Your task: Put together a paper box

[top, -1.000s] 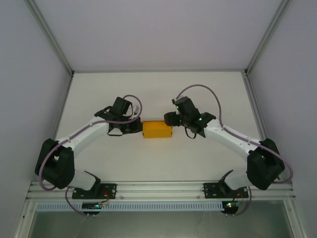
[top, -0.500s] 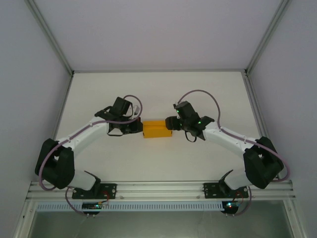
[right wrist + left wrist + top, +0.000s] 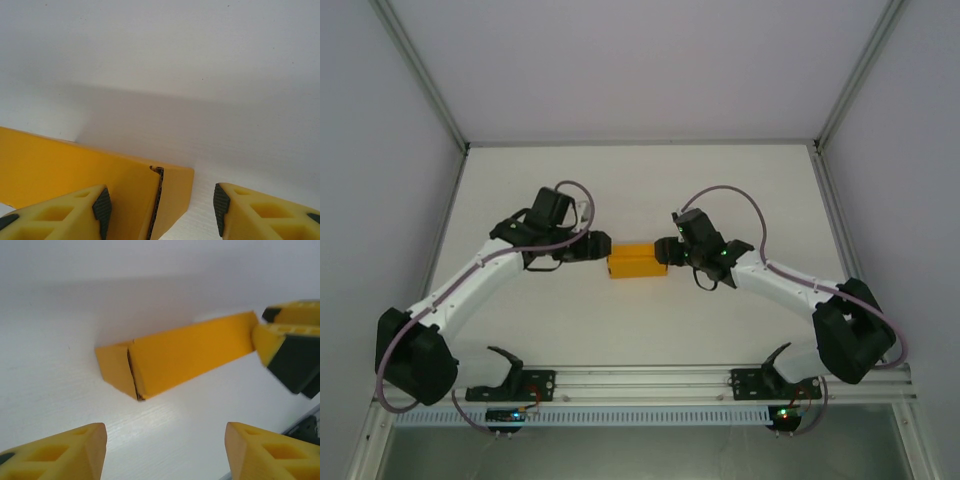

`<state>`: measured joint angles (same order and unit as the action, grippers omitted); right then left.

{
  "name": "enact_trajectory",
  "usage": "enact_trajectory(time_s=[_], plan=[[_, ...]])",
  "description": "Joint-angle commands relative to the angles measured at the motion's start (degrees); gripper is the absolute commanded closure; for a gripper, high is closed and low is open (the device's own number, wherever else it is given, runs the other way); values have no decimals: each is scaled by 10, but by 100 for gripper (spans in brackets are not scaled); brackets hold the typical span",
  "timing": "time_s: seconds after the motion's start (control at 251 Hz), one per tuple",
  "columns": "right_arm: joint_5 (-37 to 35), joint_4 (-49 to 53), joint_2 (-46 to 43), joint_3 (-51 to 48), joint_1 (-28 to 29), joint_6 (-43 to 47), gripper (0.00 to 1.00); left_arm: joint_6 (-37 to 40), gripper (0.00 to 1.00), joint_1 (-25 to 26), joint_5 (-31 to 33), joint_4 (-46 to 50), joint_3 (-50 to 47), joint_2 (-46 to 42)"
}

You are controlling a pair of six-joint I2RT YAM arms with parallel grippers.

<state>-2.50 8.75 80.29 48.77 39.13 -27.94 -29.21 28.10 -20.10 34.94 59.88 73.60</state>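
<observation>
left gripper point(image 3: 599, 244): jaws spread, nothing between them. a second ago it sat closed against the left end of the paper box point(image 3: 638, 261); now it has let go and backed off a little, the arm's elbow swung out to the side. the box did not follow it. it lies on its long side at the middle of the table point(image 3: 620, 330), between the two grippers, looking like a closed rectangular box rather than a flat sheet. from the left wrist, a thin dark gap shows at the near end where the end flap meets the side wall. right gripper point(image 3: 666, 250) has stayed close over the same second and is at the box's right end. its fingers are apart, one overlapping the box's face and the other clear of the corner; cannot tell if it touches. my reading: the left end is judged finished, though that seam looks barely seated. the right end shows a similar slit, so pressing it home is probably what's left.
</observation>
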Motion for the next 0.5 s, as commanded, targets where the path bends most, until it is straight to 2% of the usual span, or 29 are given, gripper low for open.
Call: enact_trajectory(time_s=[0.0,0.132,0.335,0.495], plan=[[9,51,6,-24,3,-10,41,-20,36,-17,-17,-24,3,25],[15,51,6,-26,2,-13,41,-28,41,-24,-75,-89,-9,74],[51,13,8,-56,-12,-29,43,-45,46,-30,-119,-147,-55,122],[111,-44,14,-102,-30,-55,48,-69,61,-35,-127,-203,-117,143]])
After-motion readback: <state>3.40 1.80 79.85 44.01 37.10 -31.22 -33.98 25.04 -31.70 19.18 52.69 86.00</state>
